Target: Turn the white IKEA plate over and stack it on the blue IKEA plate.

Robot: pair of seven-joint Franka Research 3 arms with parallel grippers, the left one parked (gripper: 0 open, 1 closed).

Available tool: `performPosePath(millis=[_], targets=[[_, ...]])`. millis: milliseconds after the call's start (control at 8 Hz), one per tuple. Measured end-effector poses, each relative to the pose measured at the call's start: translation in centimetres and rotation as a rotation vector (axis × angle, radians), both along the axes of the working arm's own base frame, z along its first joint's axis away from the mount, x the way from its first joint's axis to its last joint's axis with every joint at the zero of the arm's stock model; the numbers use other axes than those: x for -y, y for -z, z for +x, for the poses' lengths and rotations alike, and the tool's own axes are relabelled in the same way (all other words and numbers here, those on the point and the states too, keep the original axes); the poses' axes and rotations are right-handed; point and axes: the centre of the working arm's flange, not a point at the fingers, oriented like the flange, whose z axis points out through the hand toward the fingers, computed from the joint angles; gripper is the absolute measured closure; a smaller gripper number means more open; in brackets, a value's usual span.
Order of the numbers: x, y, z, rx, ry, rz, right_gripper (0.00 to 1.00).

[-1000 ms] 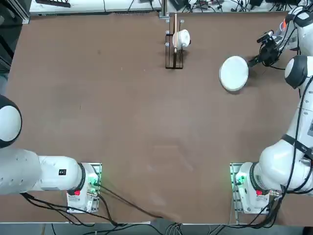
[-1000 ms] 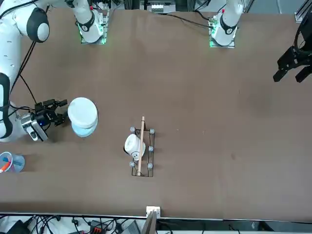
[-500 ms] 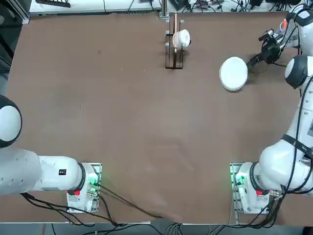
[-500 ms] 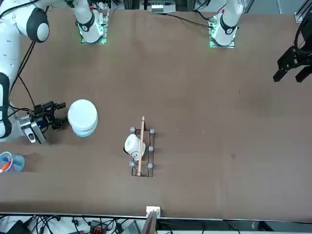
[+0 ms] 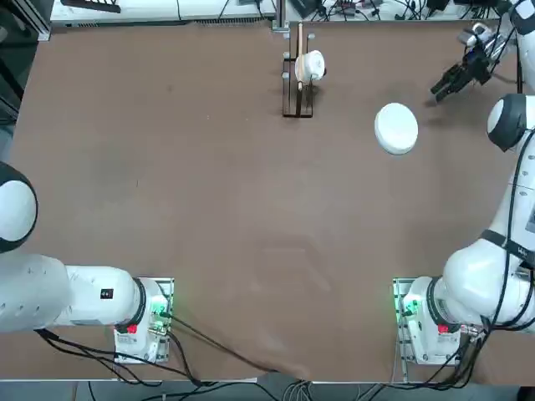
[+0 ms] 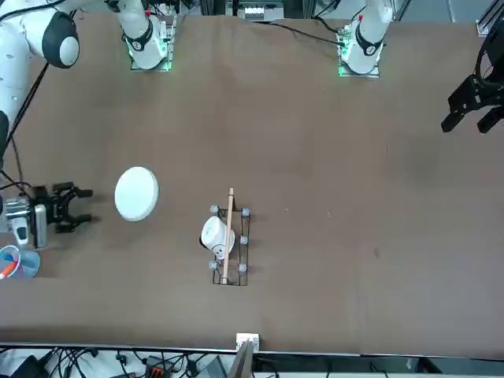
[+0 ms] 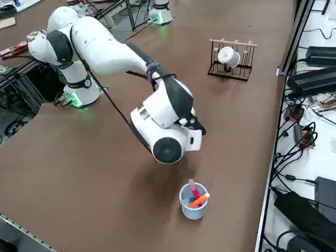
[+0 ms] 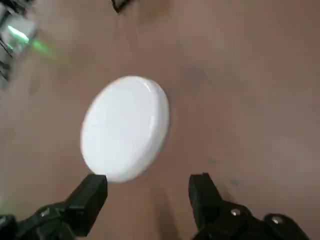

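Note:
The white IKEA plate [image 5: 395, 128] lies bottom-up and flat at the far right of the table, also seen in the front view [image 6: 136, 193] and the right wrist view [image 8: 125, 127]. The blue IKEA plate is hidden; no blue shows around the white plate's rim. My right gripper [image 5: 441, 85] hovers a short way off the plate toward the table's right edge. Its fingers stand open with nothing between them [image 6: 83, 206] [image 8: 148, 182]. In the right side view my own arm covers the plate and the gripper.
A wire and wood rack [image 5: 298, 75] with a small white cup stands at the far middle of the table [image 6: 226, 240] [image 7: 230, 58]. A clear blue cup with markers [image 7: 193, 201] stands near the right edge, close behind the gripper [image 6: 17, 261].
The gripper opened fully and drew back from the plate toward the right edge. The white plate settled flat, and the blue rim seen under it before no longer shows.

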Motion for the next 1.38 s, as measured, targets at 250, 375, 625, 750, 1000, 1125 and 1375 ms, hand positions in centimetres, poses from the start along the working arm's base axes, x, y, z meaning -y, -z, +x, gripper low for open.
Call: performPosePath(millis=[250, 375, 625, 750, 1000, 1125, 1375], targets=[[-0.5, -8.6, 3.0, 0.150, -0.071, -0.201, 0.00], [-1.9, -13.7, 4.0, 0.195, -0.076, -0.310, 0.00], [-6.1, -21.8, 4.4, 0.168, 0.026, -0.486, 0.00], [-8.3, -24.5, 3.9, 0.106, 0.115, -0.553, 0.00], [-11.7, -26.7, 2.3, -0.007, 0.260, -0.662, 0.00], [-13.0, -26.7, 1.4, -0.042, 0.333, -0.710, 0.00], [-15.2, -24.9, -1.8, -0.055, 0.487, -0.746, 0.00]])
